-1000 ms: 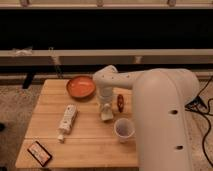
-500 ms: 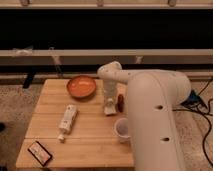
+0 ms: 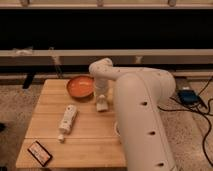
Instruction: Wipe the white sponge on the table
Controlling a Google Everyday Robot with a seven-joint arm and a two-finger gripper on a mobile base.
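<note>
The white sponge (image 3: 102,106) is a small cream block on the light-brown wooden table (image 3: 45,105), just right of the orange bowl. My gripper (image 3: 101,96) points straight down onto the sponge's top, at the end of the white arm (image 3: 102,70) that arches over from the right. The gripper's tip covers the sponge's upper part. The sponge rests on the table top.
An orange bowl (image 3: 80,86) stands at the table's back, close to the sponge. A white bottle (image 3: 67,120) lies left of centre. A small dark box (image 3: 40,152) lies at the front left corner. My bulky white arm body (image 3: 145,120) covers the table's right side.
The gripper and sponge have slid a little toward the back left, nearer the bowl. The arm body has swung across and now hides the white cup and the table's right side.
</note>
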